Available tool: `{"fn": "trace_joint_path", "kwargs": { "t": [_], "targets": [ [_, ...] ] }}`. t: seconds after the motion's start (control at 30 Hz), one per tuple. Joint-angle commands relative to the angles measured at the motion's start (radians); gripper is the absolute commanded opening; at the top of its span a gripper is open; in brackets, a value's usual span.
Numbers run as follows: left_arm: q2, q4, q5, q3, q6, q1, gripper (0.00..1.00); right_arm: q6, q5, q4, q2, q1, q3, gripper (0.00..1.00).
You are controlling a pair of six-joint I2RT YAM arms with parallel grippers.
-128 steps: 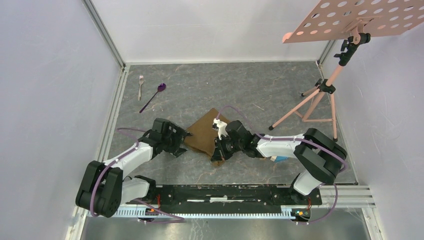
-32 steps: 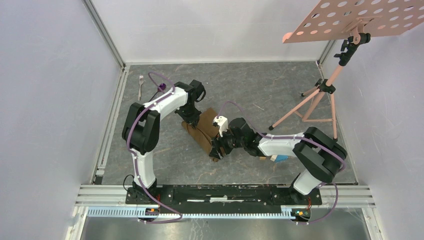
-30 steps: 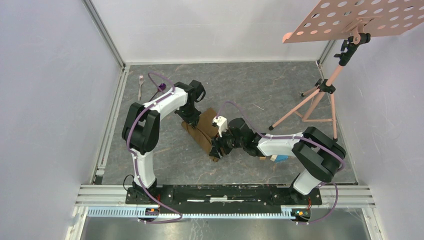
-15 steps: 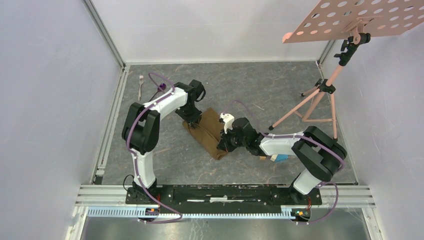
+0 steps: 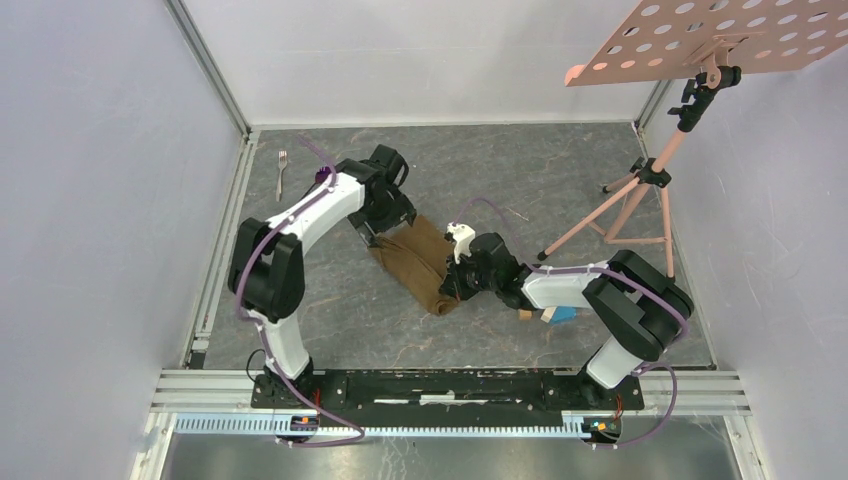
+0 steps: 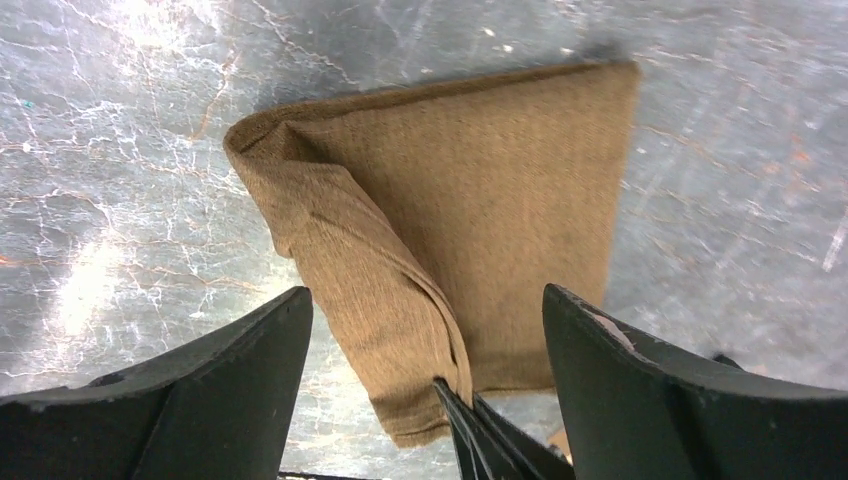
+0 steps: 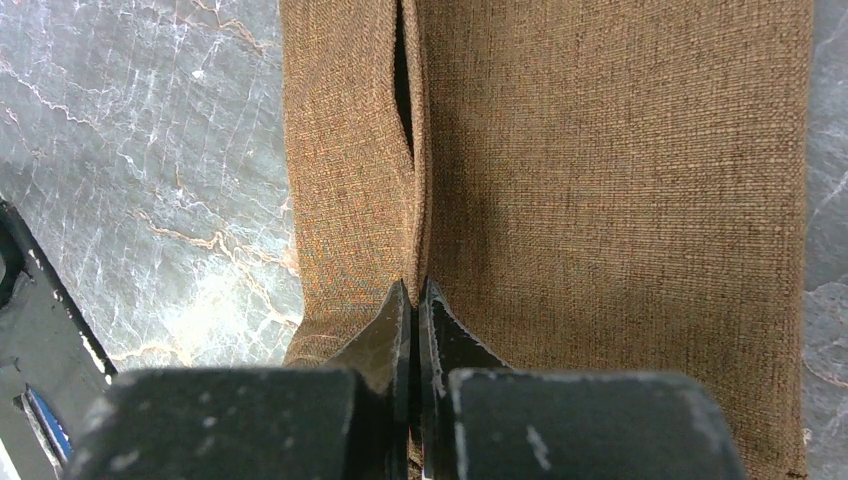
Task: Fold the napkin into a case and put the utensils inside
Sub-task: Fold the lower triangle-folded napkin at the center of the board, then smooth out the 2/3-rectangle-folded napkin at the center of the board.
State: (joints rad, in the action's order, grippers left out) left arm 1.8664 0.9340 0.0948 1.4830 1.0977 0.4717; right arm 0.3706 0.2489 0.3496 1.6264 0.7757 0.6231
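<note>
The brown napkin [image 5: 418,262] lies on the table as a long folded strip, one flap doubled over along its left side [image 6: 380,290]. My right gripper [image 5: 453,286] is shut on the edge of that flap at the strip's near end, its fingertips [image 7: 413,298] pinched on the fold. My left gripper [image 5: 392,216] is open and empty above the strip's far end, its fingers [image 6: 220,380] spread wide clear of the cloth. The silver fork [image 5: 282,172] lies at the far left. The spoon's purple bowl [image 5: 321,176] shows beside my left arm; its handle is hidden.
A pink tripod stand [image 5: 640,195] with a perforated tray [image 5: 720,35] stands at the right. Small wooden and blue blocks [image 5: 550,315] lie under my right arm. Metal rails [image 5: 225,230] border the table's left side.
My left gripper has let go of the napkin and risen toward the table's far side. My right gripper has closed on the flap's edge.
</note>
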Motion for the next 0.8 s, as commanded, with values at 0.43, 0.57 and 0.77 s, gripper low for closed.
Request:
{"fn": "trace_joint_path", "kwargs": {
  "t": [0.43, 0.57, 0.77],
  "targets": [
    [-0.290, -0.416, -0.251, -0.422, -0.340, -0.197, 0.43, -0.001, -0.011, 0.043, -0.006, -0.018, -0.013, 0.00],
    [-0.255, -0.463, -0.284, -0.434, -0.334, -0.197, 0.29, -0.002, -0.009, 0.042, -0.001, -0.019, -0.010, 0.00],
    [-0.206, -0.503, -0.314, -0.425, -0.328, -0.196, 0.26, 0.000, -0.005, 0.045, 0.006, -0.018, -0.012, 0.00]
  ]
}}
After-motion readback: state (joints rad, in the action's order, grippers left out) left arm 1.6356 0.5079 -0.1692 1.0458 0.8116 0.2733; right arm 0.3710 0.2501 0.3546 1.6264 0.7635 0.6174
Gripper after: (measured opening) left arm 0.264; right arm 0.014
